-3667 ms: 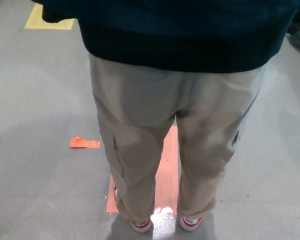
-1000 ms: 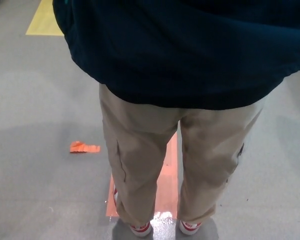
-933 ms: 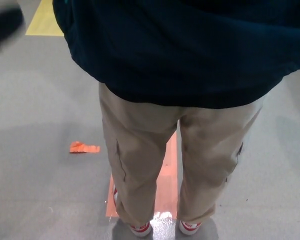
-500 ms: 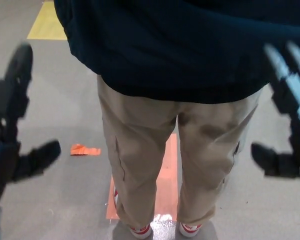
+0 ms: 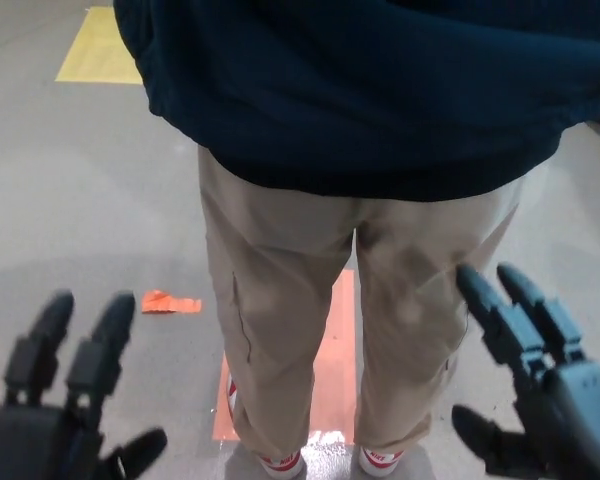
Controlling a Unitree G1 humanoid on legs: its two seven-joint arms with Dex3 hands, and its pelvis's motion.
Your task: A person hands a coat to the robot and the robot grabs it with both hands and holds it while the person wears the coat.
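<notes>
The person [image 5: 360,300] stands with their back to the robot, close in, wearing a dark blue coat [image 5: 370,90] that hangs over the shoulders and back and ends at the hips above tan trousers [image 5: 280,300]. Both robot hands are low and off the garment: the left hand [image 5: 65,400] sits at the lower left with its two fingers spread upward and the thumb sticking out to the side, holding nothing, and the right hand [image 5: 535,385] mirrors it at the lower right, fingers apart and empty too. Neither touches the cloth; each is well below the hem and to the side of the legs. From the look of it, the coat is on the person, so the holding part seems done or nearly so, though the sleeves and collar are out of view and I can't say how fully it is worn. The fabric looks soft and thick, folding loosely at the hem, probably light enough for two hands but floppy, so it would sag if pinched at one spot. The sensible grip would be high up near the shoulders or collar, one hand to each side. On the grey floor [image 5: 80,200] there is an orange scrap [image 5: 170,301], an orange patch [image 5: 330,370] under the feet, and a yellow marking [image 5: 98,45] farther off.
</notes>
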